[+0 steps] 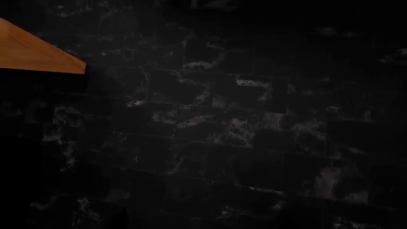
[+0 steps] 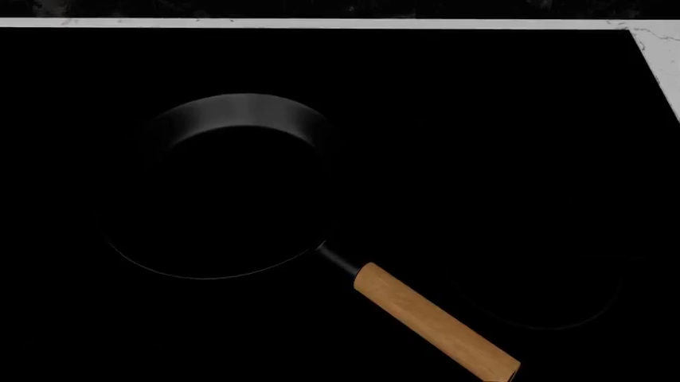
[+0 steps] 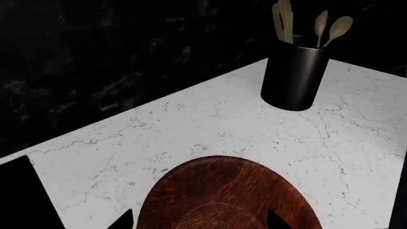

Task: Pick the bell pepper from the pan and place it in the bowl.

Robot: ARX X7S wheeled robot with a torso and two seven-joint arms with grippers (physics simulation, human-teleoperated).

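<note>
From my head camera I see the frying pan [image 2: 218, 191] on a black cooktop [image 2: 478, 143], its wooden handle [image 2: 435, 322] running out toward five o'clock. The pan's interior reads uniformly black; I cannot make out the bell pepper in it, nor in any other view. Whether it has left the pan, or is merely lost in the dark render, I cannot tell.

Neither arm shows in the head view. The right wrist camera looks down on the wooden bowl [image 3: 222, 195], which stands on the white marble desk [image 3: 190, 124], with a black utensil holder [image 3: 294, 76] of wooden spoons well apart beyond it. Two dark tips, which I take to be the right gripper [image 3: 198, 219], flank the bowl at the frame edge; they appear spread, but what lies between them is out of frame, so I cannot tell whether the jaws are released or carrying anything. The left wrist camera shows only dark tile and an orange-brown wooden corner [image 1: 38, 50]; its jaws are out of view.

Risks, in my judgement: releasing without confirmation of the pepper's position could drop it onto the desk beside the bowl. A low descent could also strike the bowl's thick wall and shift it.
</note>
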